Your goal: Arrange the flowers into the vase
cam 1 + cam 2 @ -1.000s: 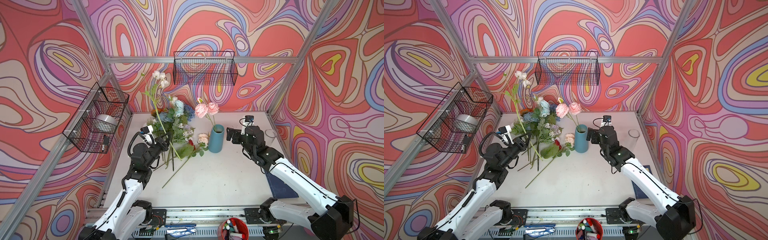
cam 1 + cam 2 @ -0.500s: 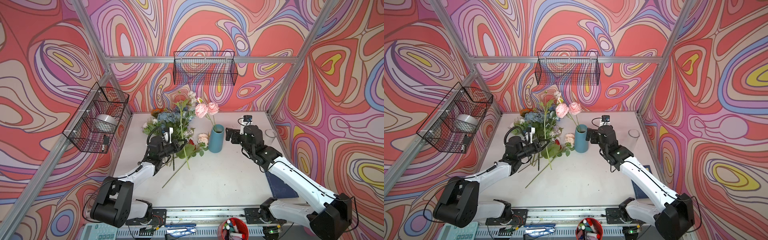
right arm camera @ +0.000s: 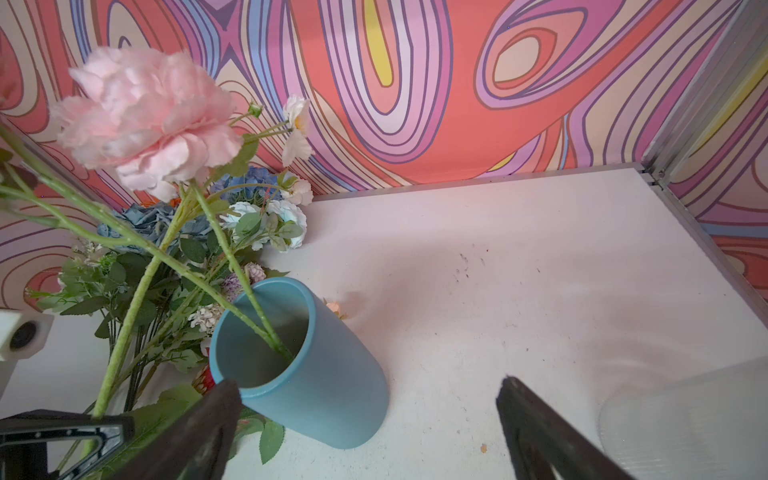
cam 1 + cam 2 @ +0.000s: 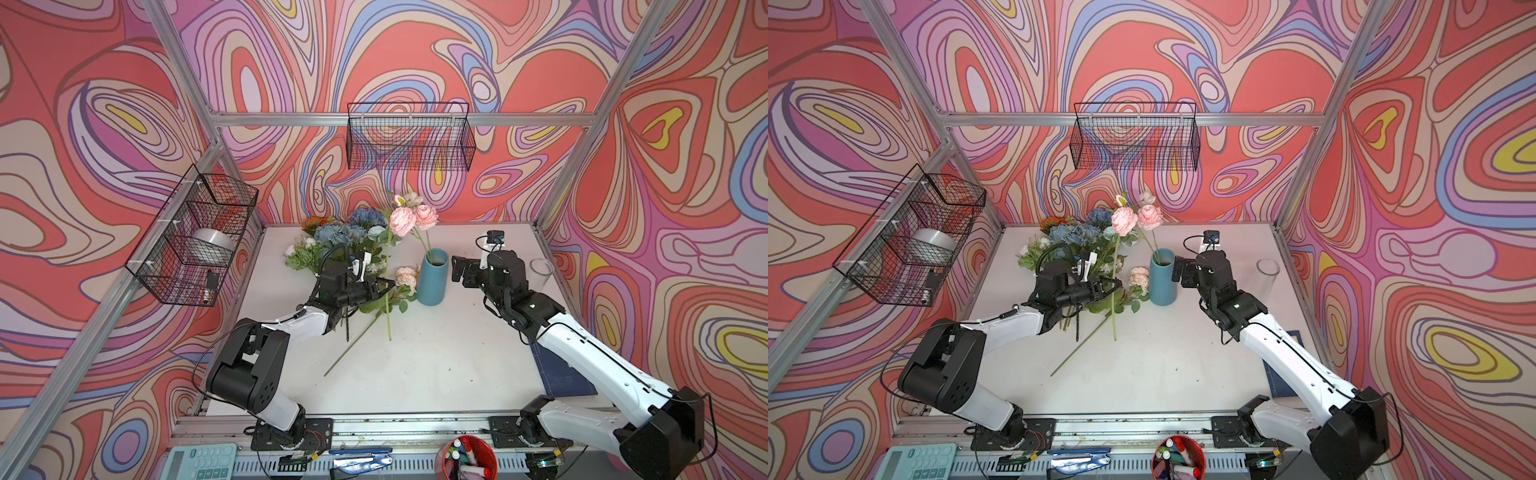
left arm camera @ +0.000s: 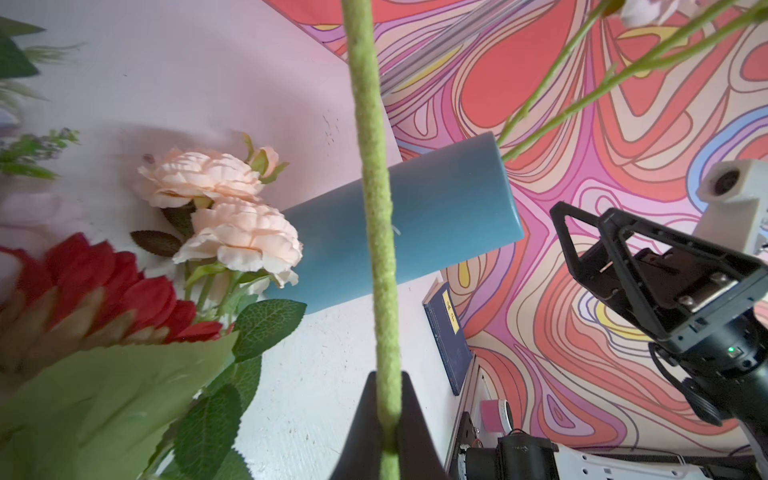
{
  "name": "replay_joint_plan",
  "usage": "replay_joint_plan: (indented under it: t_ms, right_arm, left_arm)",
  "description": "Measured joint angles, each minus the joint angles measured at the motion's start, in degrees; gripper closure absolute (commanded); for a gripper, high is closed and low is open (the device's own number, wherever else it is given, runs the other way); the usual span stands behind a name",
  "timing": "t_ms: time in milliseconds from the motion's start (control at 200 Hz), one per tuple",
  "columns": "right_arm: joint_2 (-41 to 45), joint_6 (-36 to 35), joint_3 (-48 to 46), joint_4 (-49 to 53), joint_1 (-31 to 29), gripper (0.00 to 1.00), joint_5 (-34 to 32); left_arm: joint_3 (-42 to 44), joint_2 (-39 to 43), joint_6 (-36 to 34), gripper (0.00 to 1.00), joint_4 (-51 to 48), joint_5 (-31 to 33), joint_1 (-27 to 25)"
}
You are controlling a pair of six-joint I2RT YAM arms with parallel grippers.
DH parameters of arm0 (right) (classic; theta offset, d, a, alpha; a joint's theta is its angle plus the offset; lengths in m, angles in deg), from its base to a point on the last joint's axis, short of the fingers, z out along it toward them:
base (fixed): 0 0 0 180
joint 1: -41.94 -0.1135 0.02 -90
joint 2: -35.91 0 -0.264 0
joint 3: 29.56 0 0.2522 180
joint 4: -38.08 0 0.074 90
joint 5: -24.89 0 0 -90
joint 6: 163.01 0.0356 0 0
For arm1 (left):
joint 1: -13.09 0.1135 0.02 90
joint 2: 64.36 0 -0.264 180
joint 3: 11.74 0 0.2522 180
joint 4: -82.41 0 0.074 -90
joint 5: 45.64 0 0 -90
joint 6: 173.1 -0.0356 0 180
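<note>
The blue vase (image 4: pixel 432 276) (image 4: pixel 1162 276) (image 3: pixel 332 395) (image 5: pixel 436 224) stands upright mid-table with two pink flowers (image 4: pixel 426 216) (image 3: pixel 141 108) in it. My left gripper (image 4: pixel 388 284) (image 4: pixel 1115 284) (image 5: pixel 388 415) is shut on a long fuzzy green stem (image 5: pixel 374 187), held nearly upright just left of the vase, with white blooms (image 4: pixel 409 199) (image 3: pixel 297 124) on top. My right gripper (image 4: pixel 456 269) (image 4: pixel 1177 270) (image 3: pixel 365 384) hangs open just right of the vase rim, holding nothing. More flowers (image 4: pixel 340 241) lie piled at the back left, with peach roses (image 5: pixel 208 178) and a red daisy (image 5: pixel 104 282) beside the vase.
A clear glass (image 4: pixel 541 272) stands right of my right gripper. A loose stem (image 4: pixel 353 349) lies on the table. Wire baskets (image 4: pixel 409 137) (image 4: pixel 195 237) hang on the back and left walls. A dark book (image 4: pixel 557 365) lies at the right edge, and a red pen cup (image 4: pixel 467 457) stands in front.
My left arm has swung the white-bloomed stem down from high over the pile and rightward to stand beside the vase. The right arm has barely moved.
</note>
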Motion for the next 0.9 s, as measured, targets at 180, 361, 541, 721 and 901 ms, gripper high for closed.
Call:
replay_joint_plan:
  t_ms: [180,361,541,721,901]
  right_arm:
    - [3.0,-0.6,-0.1,-0.3,0.0,0.03,2.7]
    - [6.5,-0.9,-0.9,-1.4,0.0,0.05,6.3]
    - [7.4,-0.8,-1.3,-1.6,0.0,0.06,8.8]
    - [7.4,-0.8,-1.6,-1.6,0.0,0.07,10.6]
    - [7.4,-0.8,-1.6,-1.6,0.0,0.07,11.2]
  left_arm:
    - [2.0,4.0,-0.2,1.0,0.3,-1.2,-0.6]
    - [4.3,11.9,-0.8,1.0,0.4,-1.4,-0.6]
    - [5.3,18.9,-1.7,1.0,0.1,0.2,-0.6]
    - [5.5,23.9,-2.1,1.0,-0.9,2.8,2.2]
    - [5.6,27.1,-3.1,1.0,-3.3,4.8,6.3]
